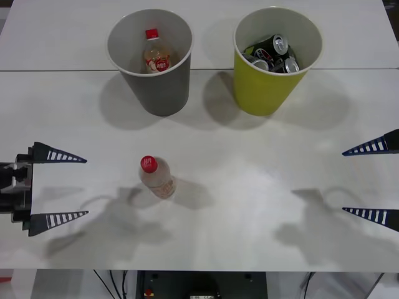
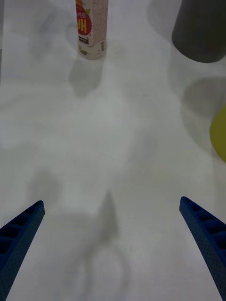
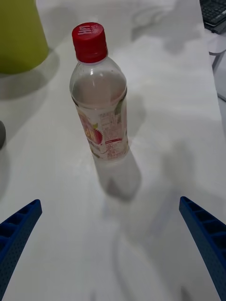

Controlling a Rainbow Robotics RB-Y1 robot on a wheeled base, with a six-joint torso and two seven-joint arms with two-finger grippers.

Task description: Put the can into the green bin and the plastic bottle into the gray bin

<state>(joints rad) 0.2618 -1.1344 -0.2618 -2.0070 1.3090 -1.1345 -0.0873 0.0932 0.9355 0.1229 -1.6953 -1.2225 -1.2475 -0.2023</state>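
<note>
The plastic bottle (image 1: 156,177) with its red cap stands upright on the white table, left of centre. My left gripper (image 1: 85,187) is open at the left edge, level with the bottle and a short way from it. In the left wrist view the bottle (image 3: 100,103) stands ahead of the open left gripper (image 3: 110,204). My right gripper (image 1: 344,182) is open at the right edge, over bare table. The gray bin (image 1: 163,93) stands at the back left, the green bin (image 1: 265,93) at the back right. Several cans (image 1: 274,53) lie inside the green bin.
A second red-capped bottle (image 1: 156,56) stands inside the gray bin. The right wrist view shows the plastic bottle (image 2: 92,28) far ahead, the gray bin (image 2: 200,33) and an edge of the green bin (image 2: 219,136). A keyboard (image 3: 214,14) lies beyond the table's near side.
</note>
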